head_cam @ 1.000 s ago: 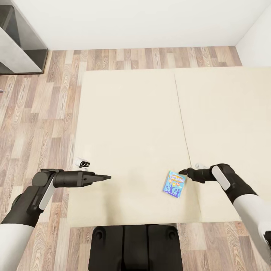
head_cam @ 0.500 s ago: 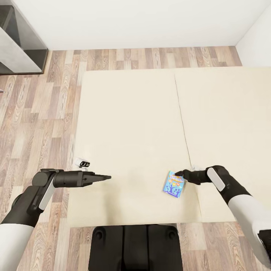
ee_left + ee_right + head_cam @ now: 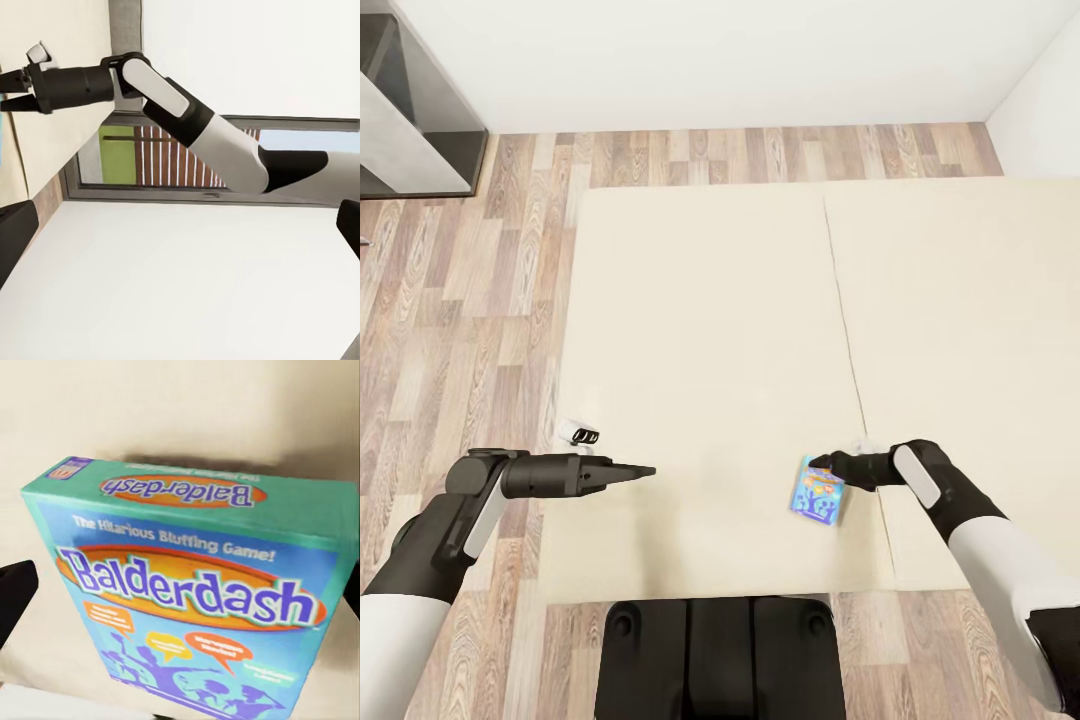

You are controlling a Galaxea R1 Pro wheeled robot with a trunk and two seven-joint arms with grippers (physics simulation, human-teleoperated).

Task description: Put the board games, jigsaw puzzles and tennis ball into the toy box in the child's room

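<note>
A small blue board game point(image 3: 818, 495), a box printed "Balderdash" point(image 3: 195, 592), lies near the front edge of the beige bed point(image 3: 710, 300). My right gripper point(image 3: 830, 466) is at the box's far right corner. In the right wrist view its dark fingers point(image 3: 15, 596) stand apart on either side of the box, open, with a gap on one side. My left gripper point(image 3: 645, 470) hovers over the bed's front left part, well away from the game, open and holding nothing. In the left wrist view my right arm point(image 3: 150, 82) reaches across.
The table's dark grey end section point(image 3: 410, 110) stands at the far left by the white wall. A small white and black object point(image 3: 578, 433) shows beside my left gripper, just inside the bed's left edge. My base point(image 3: 720, 655) sits against the bed's front edge.
My right gripper has moved left onto the blue board game's far corner. The box has shifted slightly left and looks a little tipped. The left arm has stayed still.
</note>
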